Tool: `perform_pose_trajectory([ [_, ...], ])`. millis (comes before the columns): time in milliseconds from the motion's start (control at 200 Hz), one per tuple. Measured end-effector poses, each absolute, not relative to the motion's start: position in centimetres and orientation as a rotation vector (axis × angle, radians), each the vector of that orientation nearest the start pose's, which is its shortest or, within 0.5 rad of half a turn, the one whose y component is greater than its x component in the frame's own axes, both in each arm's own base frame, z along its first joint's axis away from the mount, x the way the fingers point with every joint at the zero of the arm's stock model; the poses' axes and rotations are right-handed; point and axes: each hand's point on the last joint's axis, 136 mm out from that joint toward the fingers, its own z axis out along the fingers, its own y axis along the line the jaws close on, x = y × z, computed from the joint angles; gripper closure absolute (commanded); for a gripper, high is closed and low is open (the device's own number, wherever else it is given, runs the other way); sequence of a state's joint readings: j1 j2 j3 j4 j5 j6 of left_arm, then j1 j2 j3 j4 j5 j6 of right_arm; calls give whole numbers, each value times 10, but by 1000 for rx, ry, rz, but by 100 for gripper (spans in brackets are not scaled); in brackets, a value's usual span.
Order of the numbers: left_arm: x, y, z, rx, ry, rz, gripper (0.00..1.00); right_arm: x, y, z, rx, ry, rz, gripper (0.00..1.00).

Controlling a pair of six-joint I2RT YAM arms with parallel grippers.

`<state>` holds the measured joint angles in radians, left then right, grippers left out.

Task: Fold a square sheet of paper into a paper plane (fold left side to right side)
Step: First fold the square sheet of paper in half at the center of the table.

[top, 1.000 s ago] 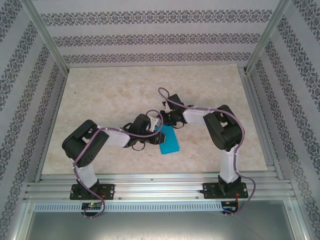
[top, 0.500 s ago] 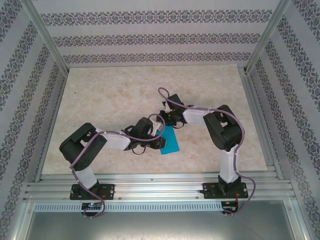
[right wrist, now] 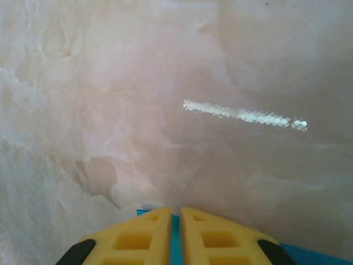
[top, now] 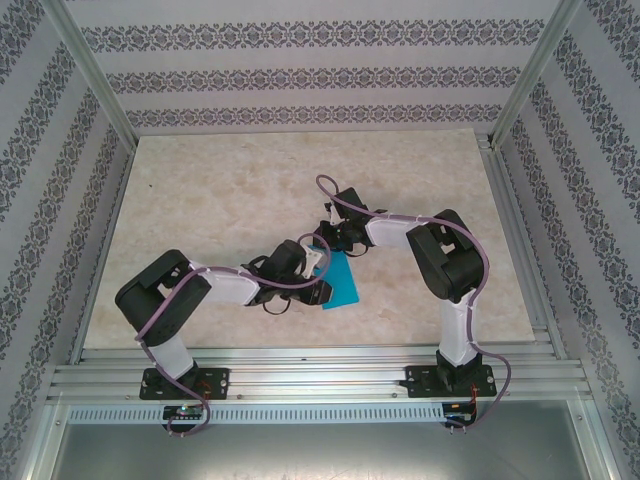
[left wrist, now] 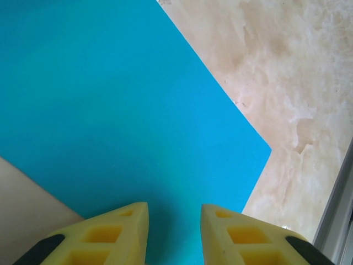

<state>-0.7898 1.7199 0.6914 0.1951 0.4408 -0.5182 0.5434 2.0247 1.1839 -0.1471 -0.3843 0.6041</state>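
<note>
The square sheet of paper (top: 343, 284) is bright cyan-blue and lies flat on the marble table, just right of centre. In the left wrist view the paper (left wrist: 138, 110) spreads beneath my left gripper (left wrist: 174, 205). Its yellow fingers stand apart with nothing between them, hovering over the sheet's near part. From above, my left gripper (top: 317, 266) is at the sheet's left edge. My right gripper (top: 326, 243) is at the sheet's far corner. In the right wrist view my right gripper (right wrist: 176, 210) has its fingers almost together, tips over the paper (right wrist: 325, 256), blue showing through the thin gap.
Pale marble tabletop (top: 220, 190) stretches far and left of the sheet. An aluminium rail (top: 320, 360) runs along the near edge, and a metal rail (left wrist: 337, 210) shows at the right of the left wrist view. Patterned walls enclose the table.
My left arm has moved towards the near side, carrying its gripper along the sheet's left edge. The right arm and the paper have stayed put.
</note>
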Motion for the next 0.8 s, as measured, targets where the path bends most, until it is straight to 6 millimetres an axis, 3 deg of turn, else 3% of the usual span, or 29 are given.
perform_pose_trajectory([
  [415,215,-332,25,608,2557,-1049,68,371,299,14,-75,2729,885,86],
  [799,183,-335,24,696,2593,-1051,68,371,300,13,-75,2730,886,86],
])
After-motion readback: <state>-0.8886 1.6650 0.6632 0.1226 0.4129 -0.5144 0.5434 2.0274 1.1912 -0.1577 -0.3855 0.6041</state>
